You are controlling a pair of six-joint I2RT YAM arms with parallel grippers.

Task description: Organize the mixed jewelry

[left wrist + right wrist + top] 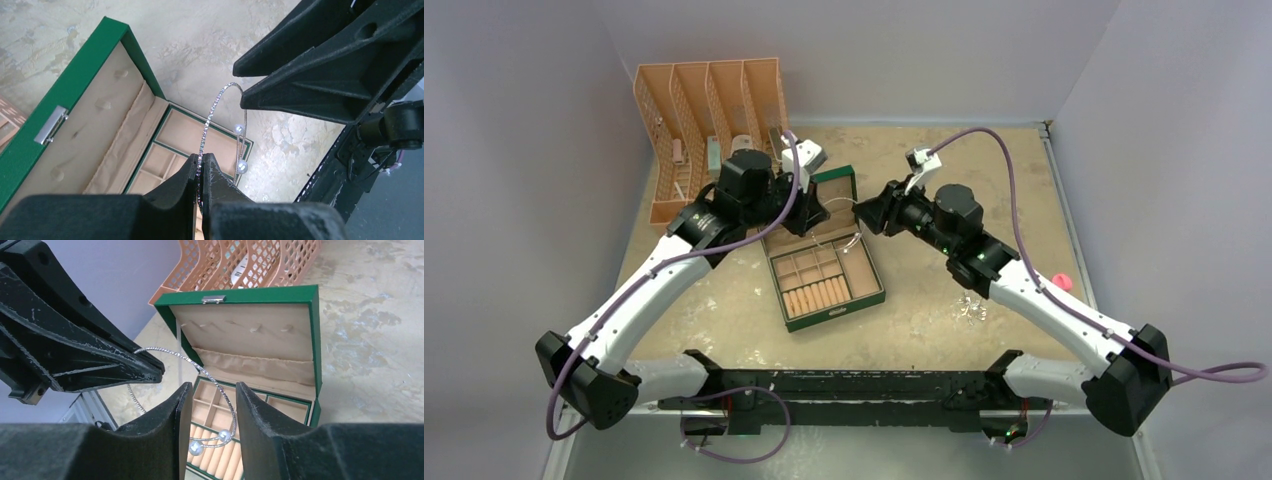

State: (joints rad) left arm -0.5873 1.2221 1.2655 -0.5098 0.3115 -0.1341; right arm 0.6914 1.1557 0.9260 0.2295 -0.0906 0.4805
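Note:
A thin glittering wire hoop [212,113] with two pearl ends is pinched between my left gripper's [201,161] shut jaws and held above the open green jewelry box [70,90]. In the top view the hoop [848,236] hangs between both grippers over the box [825,275]. My right gripper [211,390] is open, and its fingers stand on either side of the hoop [199,366] without touching it; the pearls [225,436] hang below them. A small glittering jewelry cluster [970,310] lies on the table right of the box. In the top view my left gripper [812,215] faces my right gripper [864,216].
An orange lattice rack [709,115] with a few items stands at the back left, close behind the left arm. A small pink-capped bottle [1061,283] stands at the right edge. The box lid [245,330] stands upright. Grey walls enclose the table.

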